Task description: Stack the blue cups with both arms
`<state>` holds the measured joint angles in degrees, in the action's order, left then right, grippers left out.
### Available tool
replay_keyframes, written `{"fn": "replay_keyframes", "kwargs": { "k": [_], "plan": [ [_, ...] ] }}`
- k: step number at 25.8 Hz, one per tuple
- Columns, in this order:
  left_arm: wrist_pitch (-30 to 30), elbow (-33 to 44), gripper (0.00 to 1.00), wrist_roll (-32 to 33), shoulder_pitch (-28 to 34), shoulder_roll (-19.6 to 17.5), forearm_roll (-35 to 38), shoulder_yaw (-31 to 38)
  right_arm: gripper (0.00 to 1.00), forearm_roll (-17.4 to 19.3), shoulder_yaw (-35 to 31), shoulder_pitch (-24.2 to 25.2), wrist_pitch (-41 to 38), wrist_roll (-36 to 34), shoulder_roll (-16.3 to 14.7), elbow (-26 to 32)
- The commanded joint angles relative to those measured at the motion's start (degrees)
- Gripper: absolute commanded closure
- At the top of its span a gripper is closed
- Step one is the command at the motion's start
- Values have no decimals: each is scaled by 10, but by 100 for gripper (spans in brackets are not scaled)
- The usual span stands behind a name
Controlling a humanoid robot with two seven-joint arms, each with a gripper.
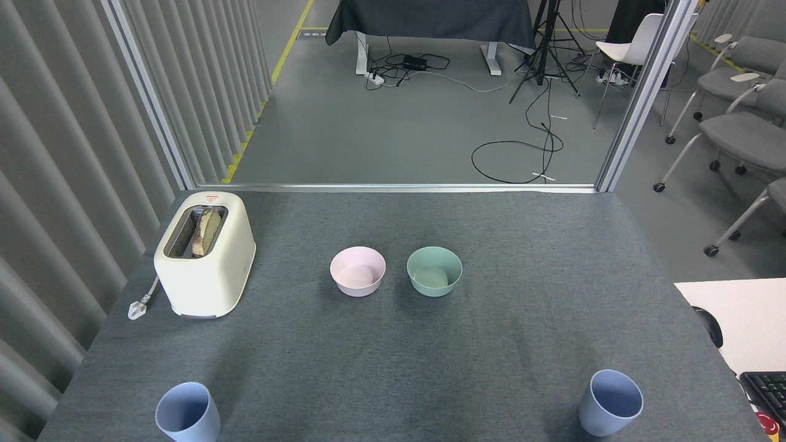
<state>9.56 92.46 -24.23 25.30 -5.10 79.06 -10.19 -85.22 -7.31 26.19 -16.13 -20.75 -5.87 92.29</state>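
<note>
A cream toaster holding a bread slice stands at the grey table's left; a pink bowl sits just beside a green bowl mid-table, apart; both upright.

grey floor | cables | white chair | grey wheeled chairs | ribbed wall panels

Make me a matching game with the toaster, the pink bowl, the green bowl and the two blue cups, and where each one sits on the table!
Things:
1. toaster
2. pink bowl
3. green bowl
4. blue cups

Places:
A. middle of the table, right one of the pair
B. near corners, one on each side
C. far left, with bread in its slot
D. middle of the table, left one of the pair

Pairs: 1-C, 2-D, 3-A, 4-B
</note>
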Motion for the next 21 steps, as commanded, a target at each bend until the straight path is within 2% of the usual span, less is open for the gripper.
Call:
{"fn": "replay_keyframes", "kwargs": {
  "k": [1,7,13,21],
  "plan": [
    [0,0,0,0,0,0,0,-1,0,0,-1,0,0,0,0,-1],
    [2,-2,0,0,-2,1,0,0,0,0,0,0,1,0,1,-2],
    [86,-33,0,2,-16,7,-7,4,0,0,0,0,1,0,0,-3],
    [102,-46,0,2,-32,7,-12,4,0,0,0,0,1,0,1,-3]
  ]
}}
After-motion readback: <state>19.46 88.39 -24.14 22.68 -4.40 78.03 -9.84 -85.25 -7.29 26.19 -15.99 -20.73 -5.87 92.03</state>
